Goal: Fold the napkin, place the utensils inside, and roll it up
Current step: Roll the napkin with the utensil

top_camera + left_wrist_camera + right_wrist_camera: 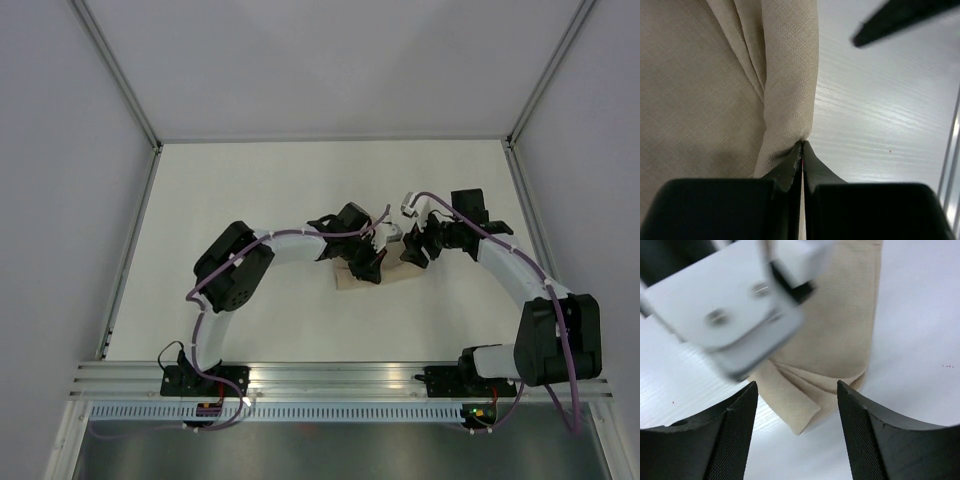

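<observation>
The beige napkin [346, 283] lies partly folded, not yet rolled up, on the white table, between my two grippers. In the left wrist view the napkin [700, 100] fills the left half, and my left gripper [802, 143] is shut with its tips against the cloth's right edge. I cannot see whether cloth is pinched between them. My right gripper [796, 385] is open, its fingers straddling the pointed end of the napkin [840, 330] without touching it. From above, the left gripper [368, 268] and right gripper [412, 250] stand close together. The utensils are hidden.
A blurred white part of the left arm [725, 305] hangs over the napkin in the right wrist view. A dark blurred finger [900, 20] crosses the top right of the left wrist view. An aluminium rail [330, 378] runs along the near edge, and grey walls enclose the table.
</observation>
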